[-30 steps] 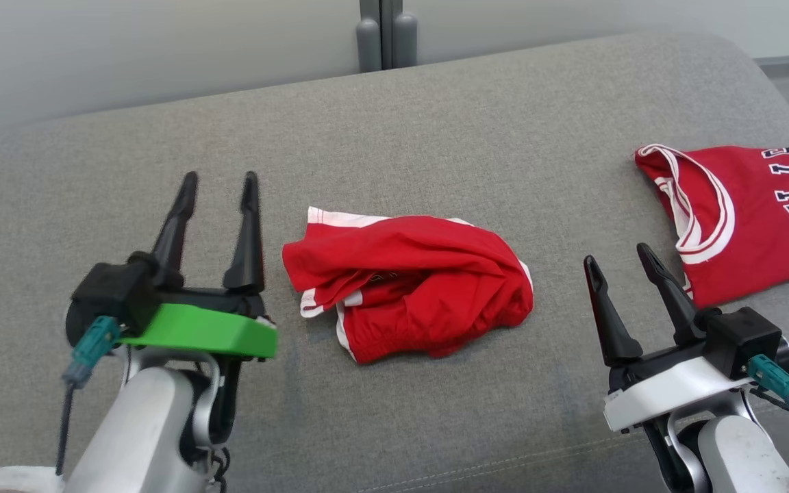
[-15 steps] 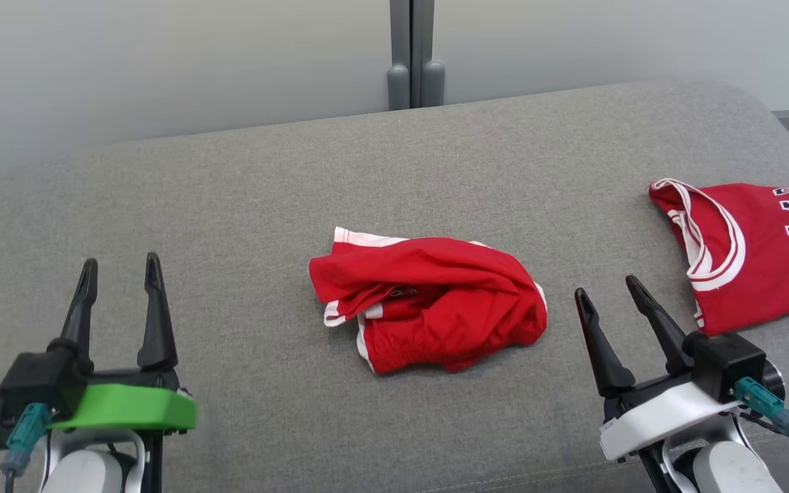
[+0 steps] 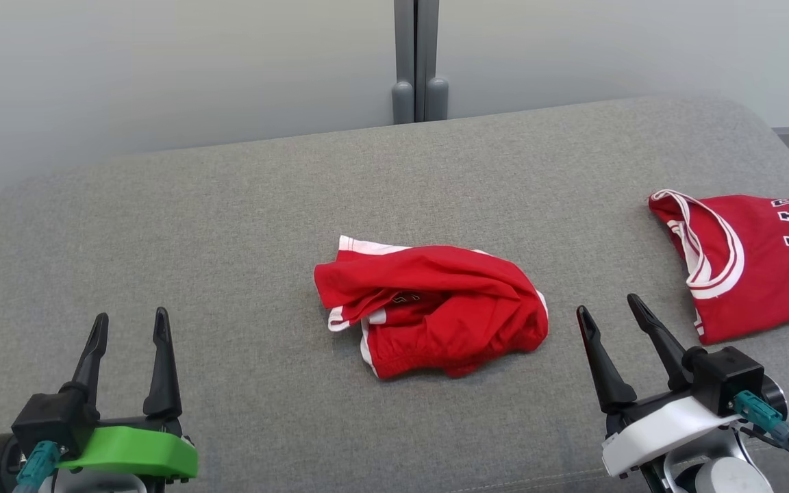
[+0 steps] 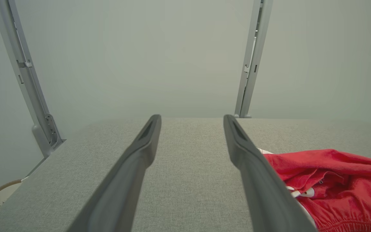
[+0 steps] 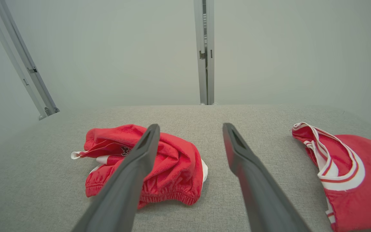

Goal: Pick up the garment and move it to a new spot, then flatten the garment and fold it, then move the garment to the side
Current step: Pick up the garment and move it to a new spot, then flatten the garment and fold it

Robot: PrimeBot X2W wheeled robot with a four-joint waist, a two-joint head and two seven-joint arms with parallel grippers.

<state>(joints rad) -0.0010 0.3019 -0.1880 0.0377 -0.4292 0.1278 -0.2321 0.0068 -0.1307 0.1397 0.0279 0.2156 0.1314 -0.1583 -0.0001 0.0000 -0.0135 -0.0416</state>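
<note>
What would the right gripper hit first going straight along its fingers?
Probably the pale wall or post behind the cushion: the open right gripper points through the bare gap between the red shorts and the jersey. One finger would pass close beside the shorts; depth is unclear.

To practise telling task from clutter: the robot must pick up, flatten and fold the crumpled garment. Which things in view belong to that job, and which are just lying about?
Belongs to the job:
crumpled red shorts, mid-cushion; left gripper, open; right gripper, open; grey cushion, the work surface.

Lying about:
red jersey with lettering, flat at the robot's right; grey post behind the cushion.
</note>
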